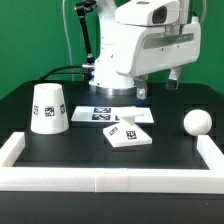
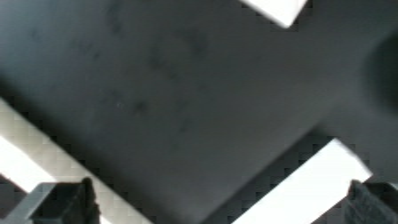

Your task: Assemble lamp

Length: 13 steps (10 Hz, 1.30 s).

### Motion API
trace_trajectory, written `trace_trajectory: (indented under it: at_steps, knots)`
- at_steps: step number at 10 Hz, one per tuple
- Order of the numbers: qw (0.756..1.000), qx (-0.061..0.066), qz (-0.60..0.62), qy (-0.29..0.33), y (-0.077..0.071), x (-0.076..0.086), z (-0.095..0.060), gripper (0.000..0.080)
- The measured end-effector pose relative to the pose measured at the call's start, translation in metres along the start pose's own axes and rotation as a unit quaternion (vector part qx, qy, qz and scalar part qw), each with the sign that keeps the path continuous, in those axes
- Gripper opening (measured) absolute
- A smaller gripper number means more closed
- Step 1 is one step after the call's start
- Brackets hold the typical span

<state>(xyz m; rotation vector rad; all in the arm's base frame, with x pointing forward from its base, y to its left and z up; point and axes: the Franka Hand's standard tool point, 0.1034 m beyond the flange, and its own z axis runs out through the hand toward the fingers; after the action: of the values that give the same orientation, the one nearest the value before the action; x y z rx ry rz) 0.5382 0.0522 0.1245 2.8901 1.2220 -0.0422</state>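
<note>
The white cone shade [image 1: 45,108] stands on the black table at the exterior view's left. The flat square base [image 1: 128,133] lies near the middle, in front of the marker board [image 1: 120,115]. The ball-shaped bulb [image 1: 196,122] rests at the exterior view's right. My gripper [image 1: 160,86] hangs above the table between the base and the wall's front right corner, touching nothing. In the wrist view the gripper [image 2: 214,206] is open and empty, with dark fingertips [image 2: 54,205] at the frame's edge. A corner of the base shows in the wrist view.
A low white wall [image 1: 110,181] borders the table at the front and both sides. Black cables run behind the shade. The wrist view shows black table and white strips [image 2: 306,178] that I cannot identify.
</note>
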Motion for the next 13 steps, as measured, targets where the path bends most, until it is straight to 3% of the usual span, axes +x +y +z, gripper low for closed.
trace_trajectory:
  at_steps: [3,8,10,13]
  knots:
    - [0.997,-0.003,0.075,0.004,-0.008,-0.026,0.011,0.0699]
    - [0.975,0.001,0.223,0.006,-0.009,-0.024,0.012,0.0699]
    - [0.976,0.001,0.216,0.001,-0.005,-0.051,0.02,0.0699]
    - [0.98,0.002,0.201,-0.001,-0.006,-0.069,0.03,0.0699]
